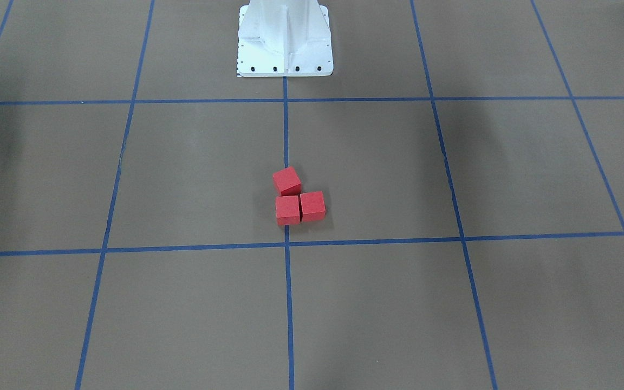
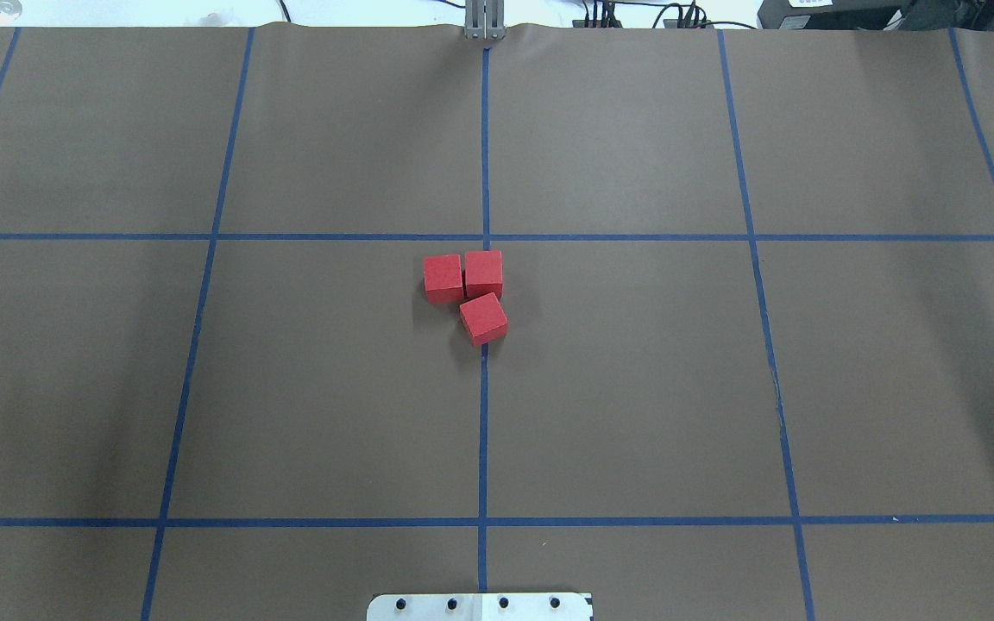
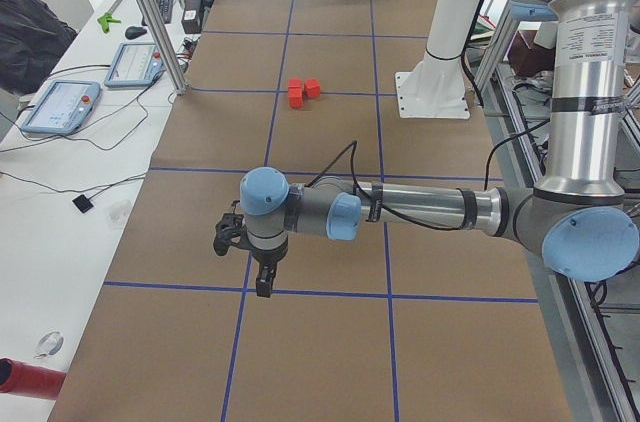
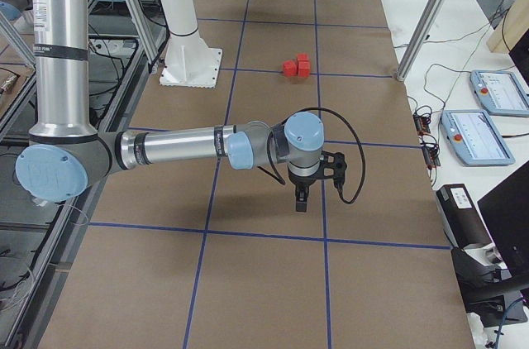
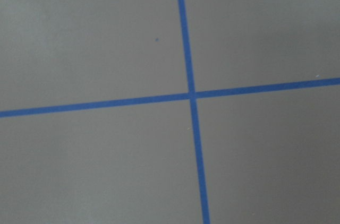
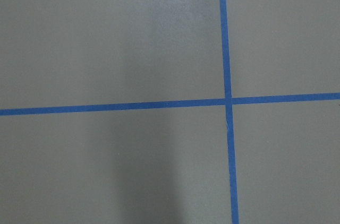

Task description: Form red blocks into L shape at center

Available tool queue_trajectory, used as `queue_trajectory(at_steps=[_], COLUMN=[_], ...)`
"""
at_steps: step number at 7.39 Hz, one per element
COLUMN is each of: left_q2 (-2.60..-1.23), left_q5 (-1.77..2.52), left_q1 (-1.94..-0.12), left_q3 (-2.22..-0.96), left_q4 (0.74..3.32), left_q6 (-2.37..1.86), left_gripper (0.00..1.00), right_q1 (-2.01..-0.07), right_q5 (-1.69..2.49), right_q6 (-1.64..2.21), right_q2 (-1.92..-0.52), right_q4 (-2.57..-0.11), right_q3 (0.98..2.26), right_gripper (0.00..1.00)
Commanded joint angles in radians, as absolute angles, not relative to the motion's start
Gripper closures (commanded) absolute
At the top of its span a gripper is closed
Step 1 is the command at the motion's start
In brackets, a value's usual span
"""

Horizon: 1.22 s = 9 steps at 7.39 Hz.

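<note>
Three red blocks sit together in an L-like cluster on the brown surface. In the overhead view two [image 2: 443,278] [image 2: 484,273] lie side by side and the third [image 2: 484,318] lies just nearer the robot, turned slightly askew. They straddle the middle blue line just below a tape crossing, the center [image 2: 486,236]. The cluster also shows in the front-facing view [image 1: 287,209]. My left gripper [image 3: 262,287] shows only in the exterior left view, far from the blocks, pointing down above the surface. My right gripper [image 4: 301,200] shows only in the exterior right view, likewise. I cannot tell whether either is open or shut.
The white robot base plate [image 2: 480,606] sits at the near edge. Blue tape lines [image 1: 287,303] grid the brown surface. Both wrist views show only bare brown surface and a tape crossing [image 5: 192,95]. Tablets [image 3: 60,105] and cables lie on the white side tables.
</note>
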<state>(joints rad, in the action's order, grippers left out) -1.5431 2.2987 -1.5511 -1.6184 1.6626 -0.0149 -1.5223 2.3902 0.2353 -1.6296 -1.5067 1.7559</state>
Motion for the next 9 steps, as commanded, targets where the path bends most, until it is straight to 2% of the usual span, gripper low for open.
queue_trajectory(at_steps=[1, 5, 7, 9], left_q2=[-1.555, -1.546, -1.545, -1.545], left_q5=[2.304, 2.296, 2.298, 2.298], left_q1=[-1.555, -1.554, -1.552, -1.552], left_q3=[-1.629, -1.641, -1.637, -1.635], left_q4=[1.690, 1.690, 1.690, 1.692], left_q6=[-0.017, -0.020, -0.018, -0.018], left_gripper=[0.00, 0.00, 0.00, 0.00], right_q1=[-1.537, -1.548, -1.548, -1.548], right_q5=[2.396, 2.387, 2.382, 2.384], right_q6=[0.227, 0.198, 0.195, 0.186], right_q2=[-1.655, -1.661, -1.661, -1.666], right_q4=[-1.506, -1.535, -1.665, -1.657], right_q3=[1.753, 1.773, 1.860, 1.850], right_gripper=[0.01, 0.01, 0.01, 0.01])
